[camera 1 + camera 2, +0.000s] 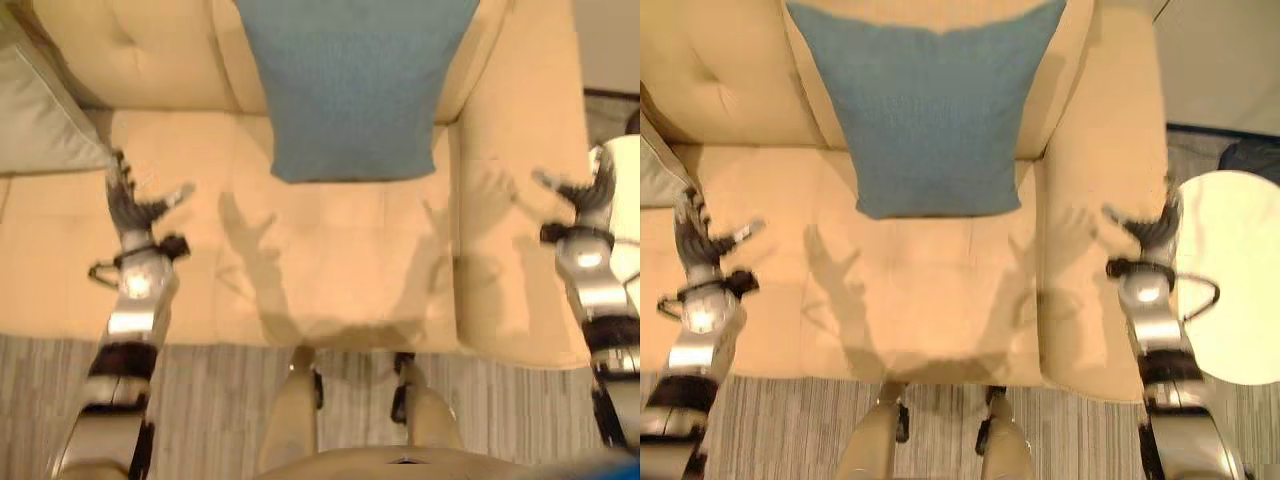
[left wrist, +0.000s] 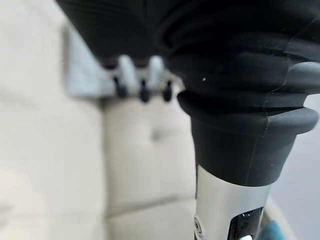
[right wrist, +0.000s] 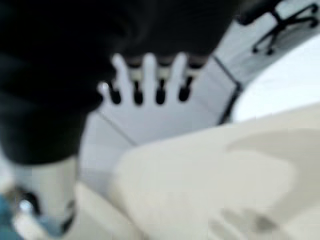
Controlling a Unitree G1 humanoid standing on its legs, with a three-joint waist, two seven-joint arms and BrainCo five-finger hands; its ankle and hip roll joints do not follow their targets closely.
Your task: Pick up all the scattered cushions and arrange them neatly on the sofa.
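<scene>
Blue cushion (image 1: 925,110) leans on sofa (image 1: 940,290) between both open, empty robot hands (image 1: 702,245) (image 1: 1150,235).

Left hand (image 1: 130,205) raised, fingers spread straight, holding nothing. Right hand (image 1: 1152,232) likewise raised on the opposite side, fingers straight, empty.

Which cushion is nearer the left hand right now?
The grey cushion, at the sofa's left end by the left hand; the blue cushion leans centrally against the backrest.
</scene>
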